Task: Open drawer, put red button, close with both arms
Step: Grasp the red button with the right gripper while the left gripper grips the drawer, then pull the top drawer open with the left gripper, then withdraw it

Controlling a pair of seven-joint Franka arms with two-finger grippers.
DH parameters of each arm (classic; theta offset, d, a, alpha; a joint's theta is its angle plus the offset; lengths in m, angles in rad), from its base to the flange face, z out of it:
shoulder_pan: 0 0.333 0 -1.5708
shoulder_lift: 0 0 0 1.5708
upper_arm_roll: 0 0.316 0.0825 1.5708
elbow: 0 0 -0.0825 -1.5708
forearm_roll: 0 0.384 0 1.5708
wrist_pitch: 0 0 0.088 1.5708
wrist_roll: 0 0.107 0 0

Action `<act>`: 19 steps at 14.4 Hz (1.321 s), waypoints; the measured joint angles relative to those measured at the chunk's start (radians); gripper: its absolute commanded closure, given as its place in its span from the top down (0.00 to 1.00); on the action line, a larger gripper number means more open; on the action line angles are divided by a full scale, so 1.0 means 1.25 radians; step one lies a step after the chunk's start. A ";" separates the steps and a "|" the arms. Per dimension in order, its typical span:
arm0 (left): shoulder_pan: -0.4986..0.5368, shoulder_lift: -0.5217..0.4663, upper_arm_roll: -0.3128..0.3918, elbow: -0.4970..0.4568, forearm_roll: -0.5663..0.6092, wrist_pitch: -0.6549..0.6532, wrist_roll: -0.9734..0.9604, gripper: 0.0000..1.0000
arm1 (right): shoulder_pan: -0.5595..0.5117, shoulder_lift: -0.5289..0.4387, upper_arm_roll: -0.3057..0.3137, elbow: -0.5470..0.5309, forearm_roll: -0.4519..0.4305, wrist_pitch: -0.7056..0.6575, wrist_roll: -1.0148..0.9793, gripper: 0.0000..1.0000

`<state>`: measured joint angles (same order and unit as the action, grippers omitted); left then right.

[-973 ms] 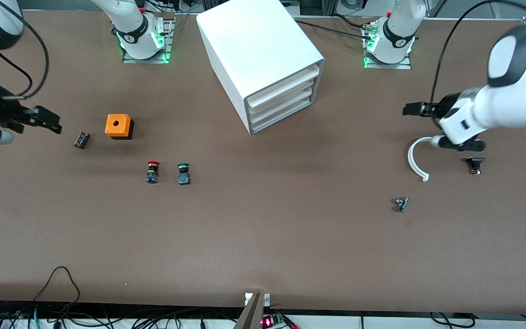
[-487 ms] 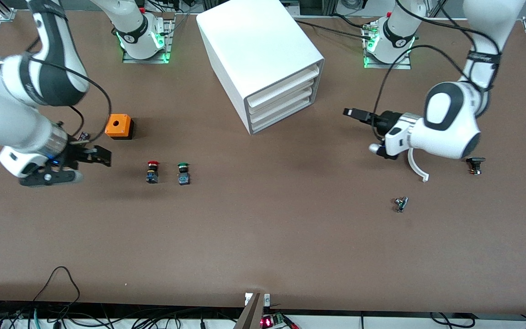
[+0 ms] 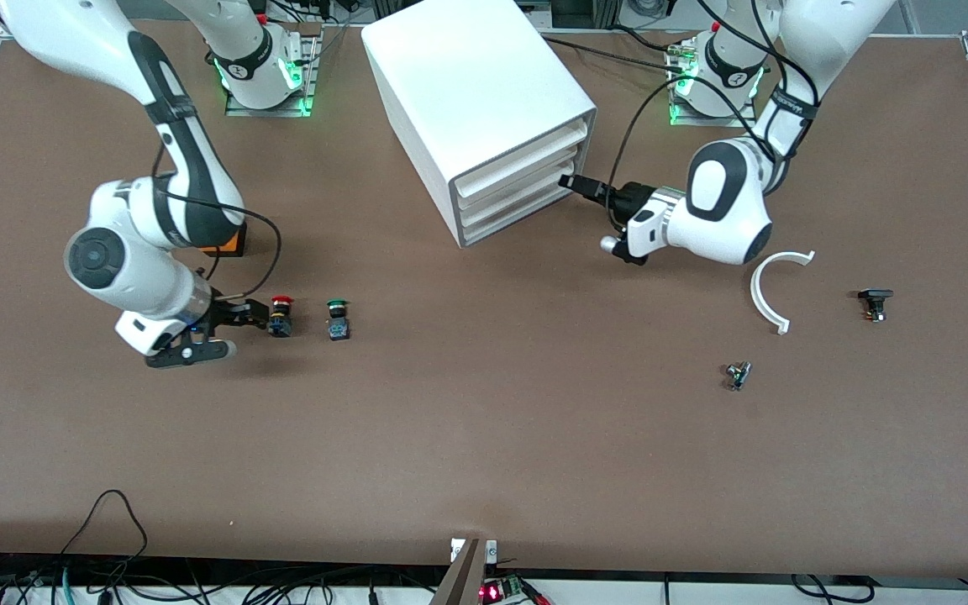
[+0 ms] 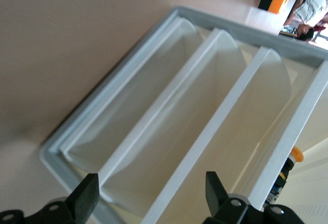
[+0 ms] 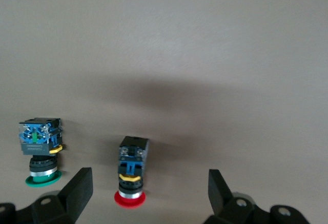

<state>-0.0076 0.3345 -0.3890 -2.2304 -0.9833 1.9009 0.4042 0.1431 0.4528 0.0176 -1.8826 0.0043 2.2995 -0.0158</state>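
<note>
— Two jobs at once. My right gripper [image 3: 259, 314] sits spread beside the red button [image 3: 281, 314], which stands on the table [image 3: 484, 437] next to the green one [image 3: 337, 318].

— And the left gripper [image 3: 572, 181]?

— Spread at the shut middle drawer [image 3: 519, 188]. I'd straddle the red body squarely. Plenty of bare table around.

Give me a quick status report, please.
Left gripper open at closed middle drawer. Right gripper open above and beside red button. Green button beside it.
</note>
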 measured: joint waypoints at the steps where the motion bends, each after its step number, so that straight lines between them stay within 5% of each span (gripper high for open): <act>1: -0.002 0.000 -0.009 -0.002 0.000 0.002 0.000 0.77 | 0.010 0.012 0.000 -0.001 0.000 0.004 0.009 1.00; 6: -0.003 0.000 -0.068 -0.023 -0.013 0.052 -0.001 0.71 | 0.035 0.032 0.000 -0.020 0.000 0.023 0.046 1.00; 8: -0.006 0.000 -0.074 -0.028 -0.028 0.069 -0.001 0.39 | 0.035 0.033 -0.001 -0.062 0.000 0.081 0.046 1.00; 9: -0.006 0.001 -0.075 -0.031 -0.029 0.074 -0.001 0.08 | 0.035 0.034 -0.001 -0.086 0.000 0.111 0.046 1.00; 10: -0.007 0.001 -0.078 -0.035 -0.030 0.076 -0.001 0.00 | 0.035 0.035 -0.001 -0.106 0.000 0.131 0.046 1.00; 12: -0.008 0.000 -0.082 -0.034 -0.040 0.076 -0.001 0.00 | 0.035 0.036 -0.001 -0.123 0.000 0.145 0.046 1.00; 17: 0.017 -0.024 -0.017 -0.015 -0.042 0.136 0.031 0.00 | 0.035 0.044 -0.001 -0.125 0.000 0.146 0.046 0.50; 18: 0.025 -0.031 0.012 -0.005 -0.041 0.156 0.040 0.75 | 0.035 0.044 -0.001 -0.125 0.000 0.147 0.046 0.43; 19: 0.033 -0.035 0.036 0.005 -0.040 0.171 0.048 1.00 | 0.035 0.045 -0.001 -0.125 0.000 0.148 0.046 0.40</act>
<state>0.0334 0.2912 -0.3435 -2.2246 -1.0333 2.1148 0.4636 0.1865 0.5085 0.0162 -2.0390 0.0044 2.4840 0.0422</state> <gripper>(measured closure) 0.718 0.361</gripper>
